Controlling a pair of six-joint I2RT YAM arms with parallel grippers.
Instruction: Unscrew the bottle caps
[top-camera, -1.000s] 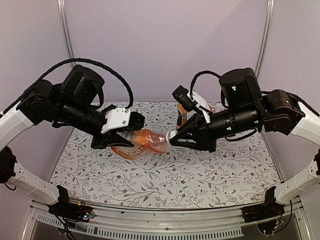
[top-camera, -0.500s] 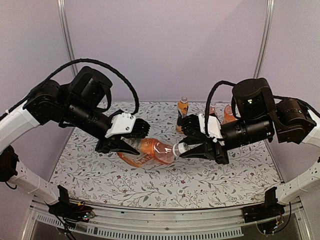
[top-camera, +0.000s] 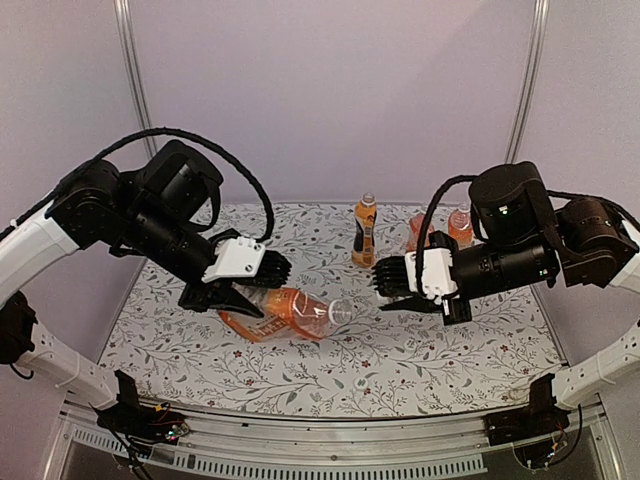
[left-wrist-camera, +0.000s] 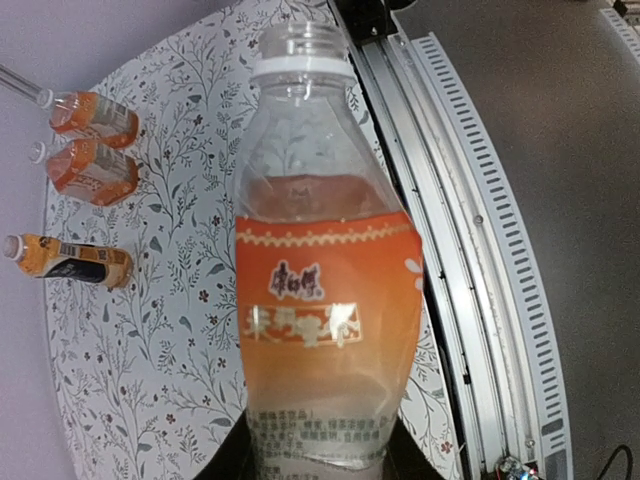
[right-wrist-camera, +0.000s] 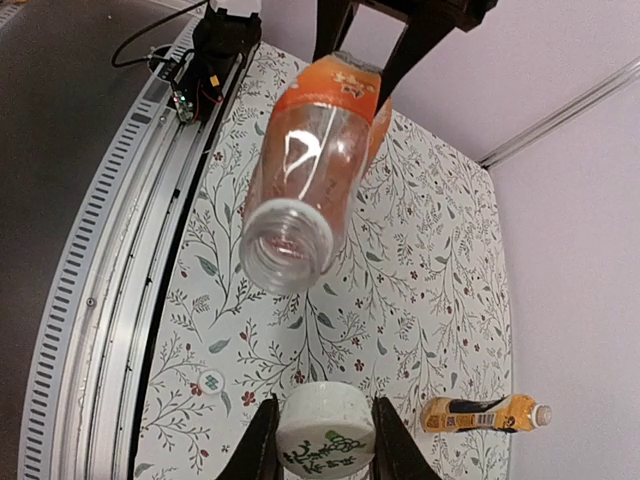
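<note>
- Spillage is becoming the main risk. The left tool is clamping the lower body of a squat clear plastic bottle with an orange label and holding it above the floral-patterned worktop. The bottle is lying almost level with its open neck pointing at the right tool, so a further tip or a harder squeeze is likely to send orange liquid out.
- The right tool is pinching a small round white ribbed plastic cap, a short gap clear of that bottle's mouth. A shallow pinch there is risking a drop.
- A loose white cap is lying on the worktop, on the arm-base side of the bottle.
- A slim dark-labelled bottle and two squat orange-labelled bottles are standing capped behind it.
- A second ago the right tool was sitting at the bottle's neck. Now it is standing apart from it, carrying the cap.
</note>
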